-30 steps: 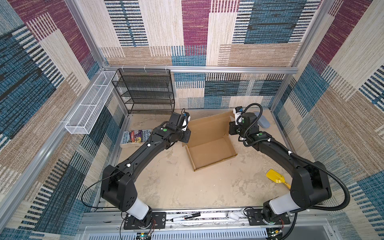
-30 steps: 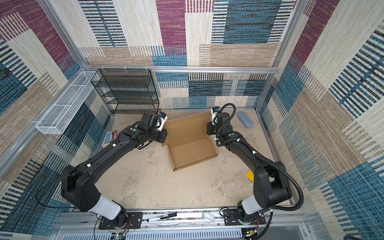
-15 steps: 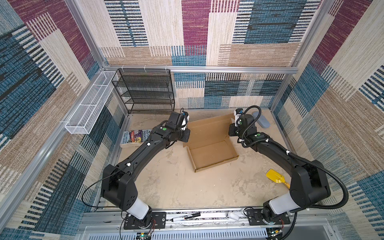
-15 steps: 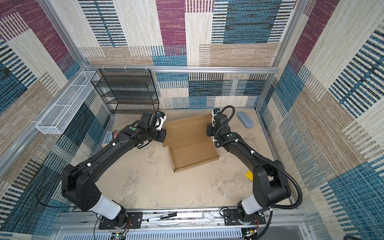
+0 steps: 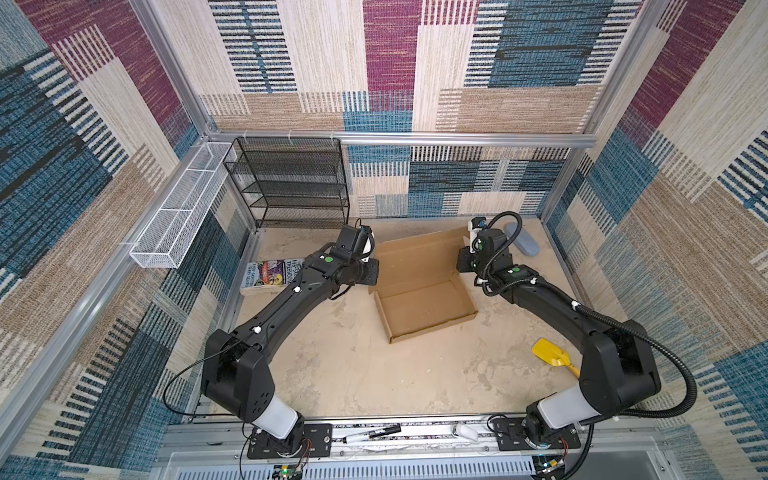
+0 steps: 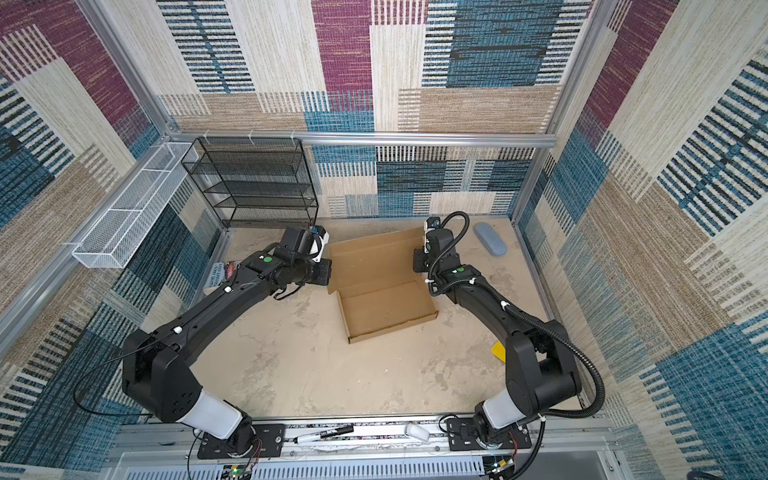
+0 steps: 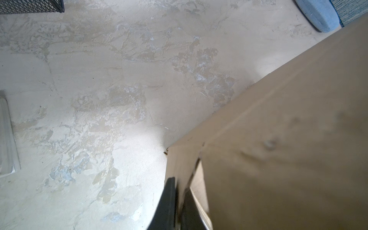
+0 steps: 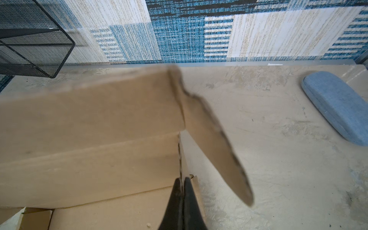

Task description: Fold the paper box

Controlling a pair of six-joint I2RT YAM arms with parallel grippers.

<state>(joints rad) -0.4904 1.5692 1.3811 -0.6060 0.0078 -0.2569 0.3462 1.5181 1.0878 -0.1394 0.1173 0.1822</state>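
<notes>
The paper box (image 5: 424, 307) (image 6: 386, 307) is brown cardboard with a shallow open tray towards the front. Its lid panel (image 5: 415, 257) is tilted up behind the tray. My left gripper (image 5: 372, 270) (image 6: 328, 272) is at the lid's left edge. In the left wrist view it (image 7: 179, 191) is shut on a thin side flap (image 7: 183, 163). My right gripper (image 5: 463, 264) (image 6: 417, 259) is at the lid's right edge. In the right wrist view it (image 8: 181, 187) is pinched shut on the cardboard edge, and a curved side flap (image 8: 215, 143) hangs outward beside it.
A colourful book (image 5: 270, 274) lies left of the left arm. A black mesh shelf (image 5: 291, 183) and a white wire basket (image 5: 174, 216) stand at the back left. A blue case (image 5: 521, 239) lies at the back right, a yellow scoop (image 5: 552, 353) at the right, and a marker (image 5: 370, 434) on the front rail.
My left gripper's jaws have closed tighter on the lid's left flap. Both arms and the box have shifted only slightly.
</notes>
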